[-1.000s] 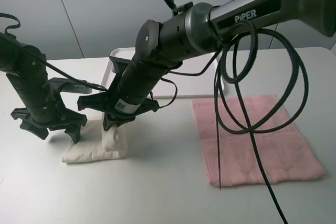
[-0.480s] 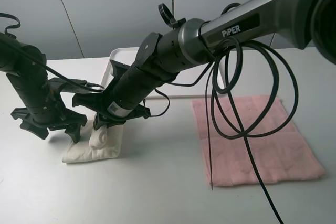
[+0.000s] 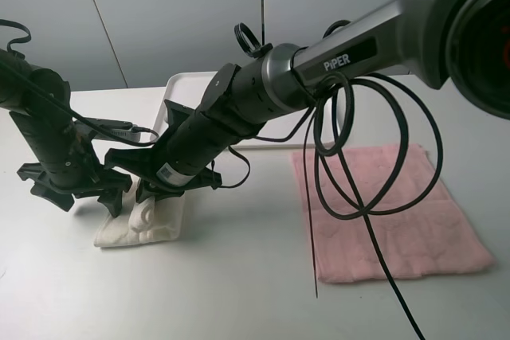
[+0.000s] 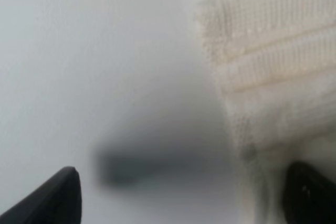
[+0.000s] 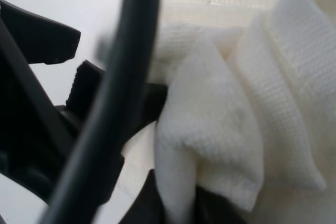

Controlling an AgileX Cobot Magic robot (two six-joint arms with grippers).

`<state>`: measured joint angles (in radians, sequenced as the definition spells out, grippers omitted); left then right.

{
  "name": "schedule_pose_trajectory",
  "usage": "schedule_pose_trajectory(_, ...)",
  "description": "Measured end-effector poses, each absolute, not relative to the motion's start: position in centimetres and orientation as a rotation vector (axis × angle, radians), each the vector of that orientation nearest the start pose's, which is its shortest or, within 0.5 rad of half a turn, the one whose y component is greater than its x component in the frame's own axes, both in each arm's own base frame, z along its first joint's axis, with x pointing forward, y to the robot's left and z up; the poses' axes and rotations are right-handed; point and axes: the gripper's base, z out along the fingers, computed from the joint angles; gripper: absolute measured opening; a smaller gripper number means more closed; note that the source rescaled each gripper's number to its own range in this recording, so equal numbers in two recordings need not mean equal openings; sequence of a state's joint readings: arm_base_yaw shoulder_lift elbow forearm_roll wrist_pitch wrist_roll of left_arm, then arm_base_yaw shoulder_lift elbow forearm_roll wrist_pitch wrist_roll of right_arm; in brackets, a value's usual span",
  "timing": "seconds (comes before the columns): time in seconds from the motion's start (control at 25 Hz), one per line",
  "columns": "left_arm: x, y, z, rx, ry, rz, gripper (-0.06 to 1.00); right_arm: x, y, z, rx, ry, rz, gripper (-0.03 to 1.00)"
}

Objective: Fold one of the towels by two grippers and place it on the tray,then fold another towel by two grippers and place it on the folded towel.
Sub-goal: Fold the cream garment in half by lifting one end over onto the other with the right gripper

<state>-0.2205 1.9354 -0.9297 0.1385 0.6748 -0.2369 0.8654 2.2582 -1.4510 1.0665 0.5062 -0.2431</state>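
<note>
The right gripper (image 3: 148, 197) pinches up a fold of the cream towel (image 3: 155, 227), while the left gripper (image 3: 80, 195) stands at its edge, jaws spread.

The cream, off-white terry cloth towel (image 3: 127, 232) lies partly folded on the tabletop, just in front of the flat white rectangular plastic tray (image 3: 185, 85). One edge is bunched upward, pinched in the right gripper (image 3: 151, 197). The pale pink terry cloth towel (image 3: 414, 220) lies spread flat, well apart to the right.
</note>
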Motion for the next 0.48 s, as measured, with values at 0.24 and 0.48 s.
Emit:
schedule_pose_trajectory(0.24, 29.88, -5.90, 9.65, 0.153, 3.141, 0.138, 0.99, 26.77, 37.42, 10.00, -0.345, 2.831, 1.076, 0.07)
schedule_pose_trajectory(0.48, 29.62, -5.81, 10.44, 0.180, 3.150, 0.148, 0.99, 26.80, 37.42, 10.00, -0.345, 2.827, 1.074, 0.07)
